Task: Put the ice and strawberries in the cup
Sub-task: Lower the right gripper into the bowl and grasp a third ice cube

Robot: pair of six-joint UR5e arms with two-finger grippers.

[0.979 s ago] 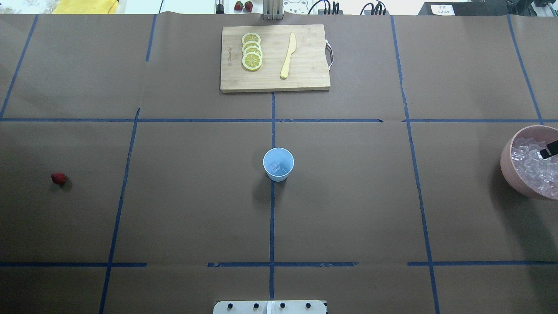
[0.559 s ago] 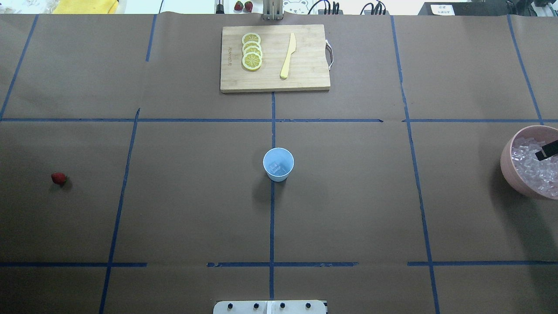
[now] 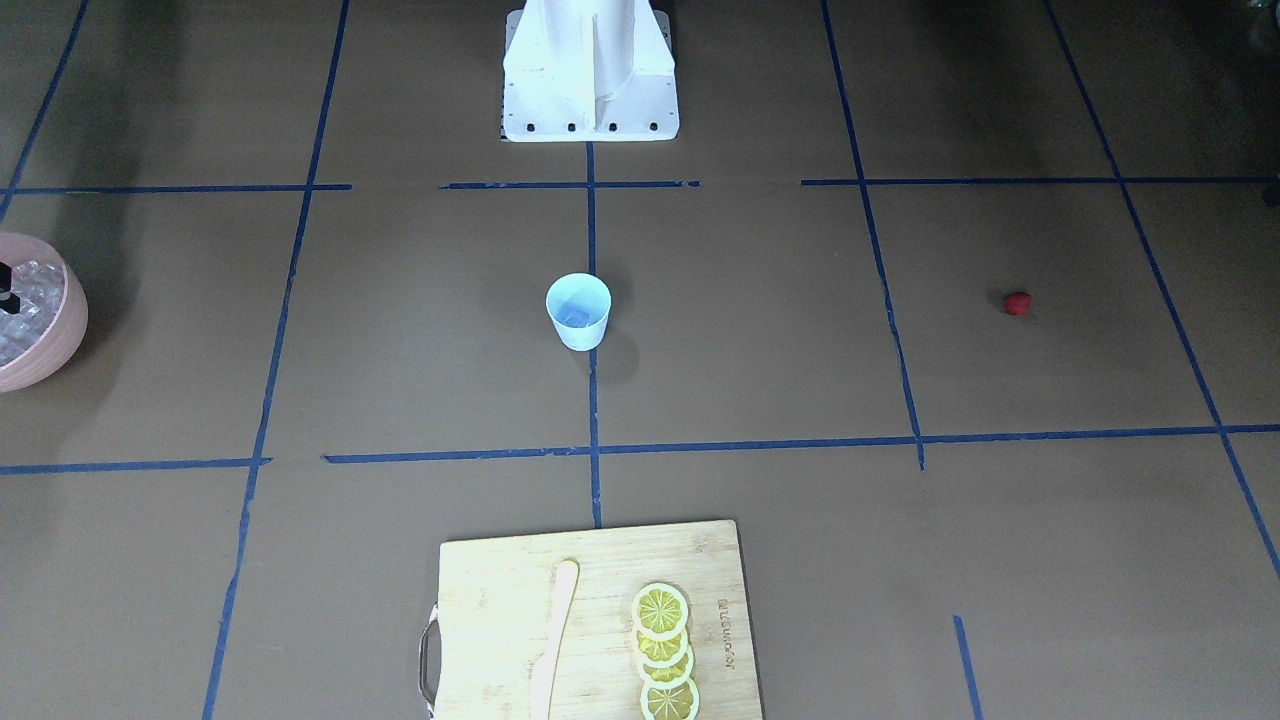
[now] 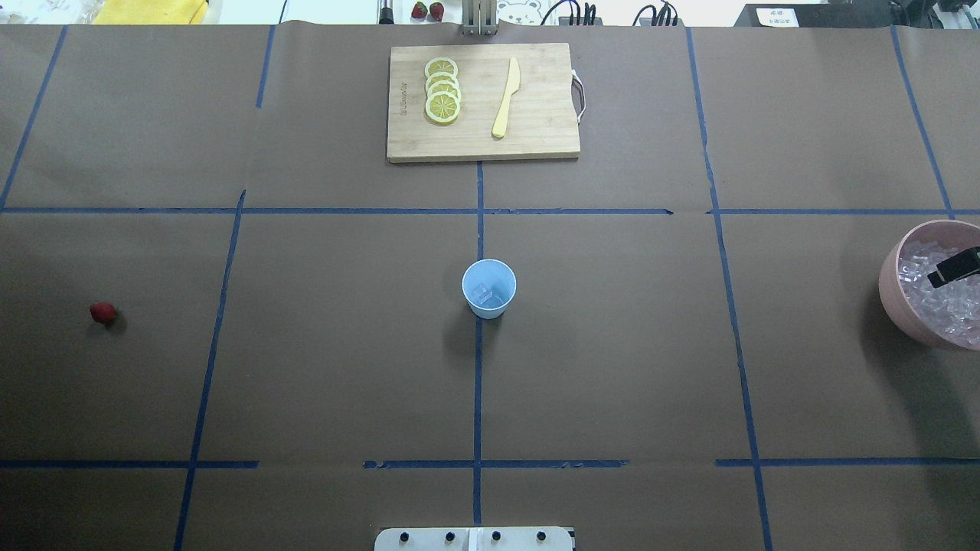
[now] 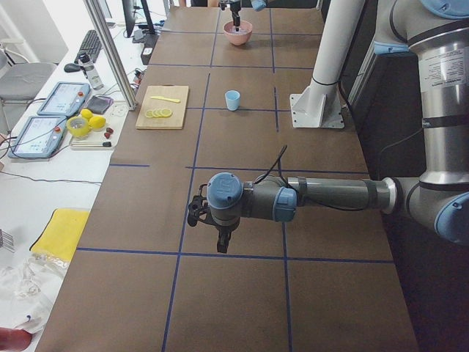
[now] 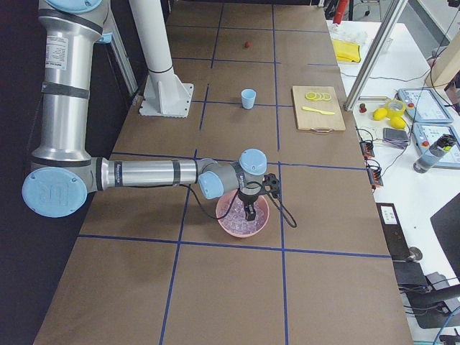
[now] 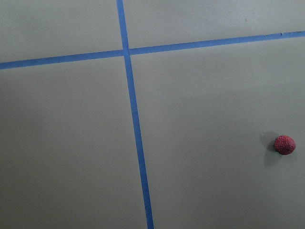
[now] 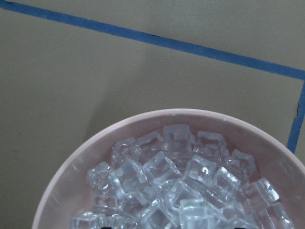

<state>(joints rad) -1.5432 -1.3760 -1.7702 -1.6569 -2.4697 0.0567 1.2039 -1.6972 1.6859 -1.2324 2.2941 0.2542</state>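
Note:
The light-blue cup (image 4: pixel 488 288) (image 3: pixel 578 310) stands upright at the table's middle with a clear ice cube in its bottom. More ice (image 4: pixel 940 300) (image 8: pixel 181 186) fills the pink bowl (image 4: pixel 891 285) at the right edge. A finger of my right gripper (image 4: pixel 952 267) (image 6: pixel 249 210) hangs over that ice; I cannot tell whether it is open or shut. The strawberry (image 4: pixel 102 312) (image 7: pixel 284 144) lies alone on the paper at far left. My left gripper (image 5: pixel 222 246) shows only in the exterior left view, low over the table, state unclear.
A wooden cutting board (image 4: pixel 536 130) at the far centre carries lemon slices (image 4: pixel 442 90) and a yellow knife (image 4: pixel 506 98). The robot's white base (image 3: pixel 588 70) sits in front of the cup. Blue tape lines cross the brown paper.
The right gripper's finger has shifted a little left, further in over the ice in the bowl. The cup and strawberry have not moved.

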